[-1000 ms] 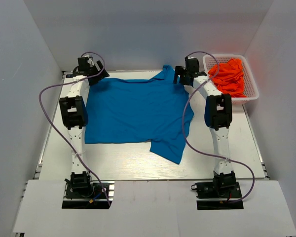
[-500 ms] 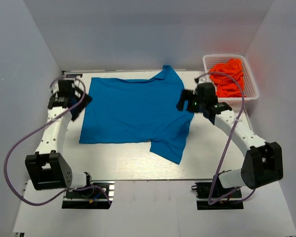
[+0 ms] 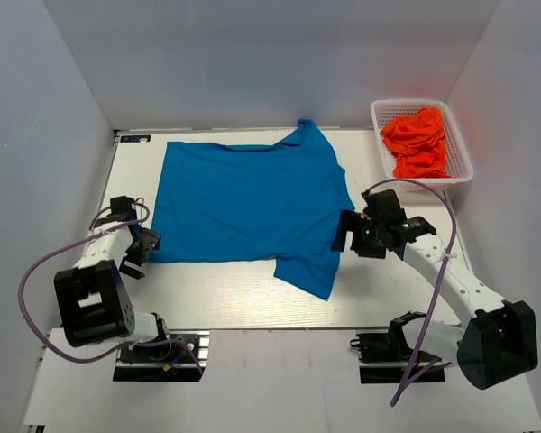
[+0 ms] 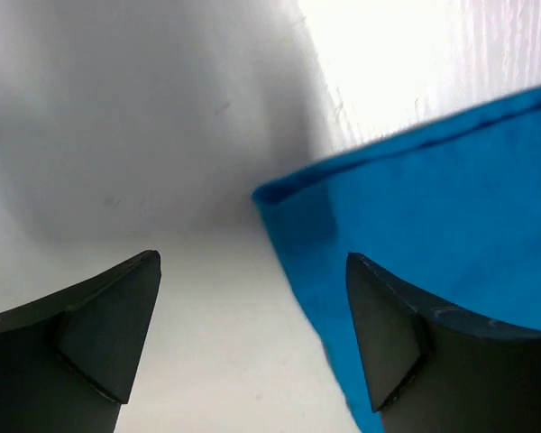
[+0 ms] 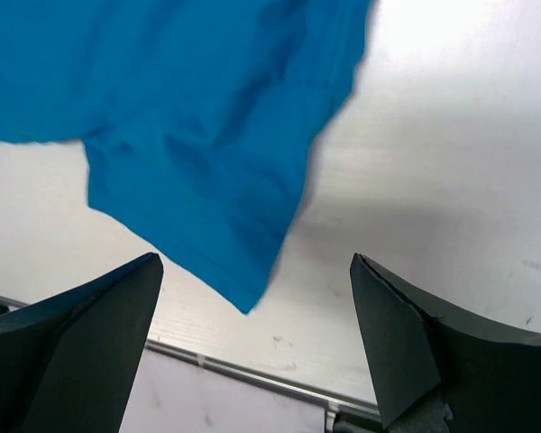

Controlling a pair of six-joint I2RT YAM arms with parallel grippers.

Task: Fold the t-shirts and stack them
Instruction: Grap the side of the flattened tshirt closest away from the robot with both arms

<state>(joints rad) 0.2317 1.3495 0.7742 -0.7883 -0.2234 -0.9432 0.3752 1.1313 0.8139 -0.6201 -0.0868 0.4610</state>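
1. The bright blue fabric t-shirt (image 3: 243, 203) is spread flat over the middle and far part of the white wooden tabletop (image 3: 225, 293). One sleeve pokes toward the back wall and the other flops toward the near side.
2. The other bright orange-red t-shirts (image 3: 417, 144) are bunched up in the white plastic mesh basket (image 3: 463, 149) at the far-right corner, well apart from the blue one.
3. The left gripper (image 4: 252, 257) has its fingers spread wide right at the shirt's near-left corner. The hemmed corner sits between them, nothing pinched, and I can't tell if it's touching.
4. The right gripper (image 5: 255, 257) is also wide open and holding nothing, just beside the shirt's right edge by the near sleeve.
5. Room to move: there's a bare strip along the near side, and another between the shirt and the basket. The left margin is narrow, with plain walls on three sides.
6. The small dark sticker (image 3: 135, 138) at the far-left table corner is too small to read.
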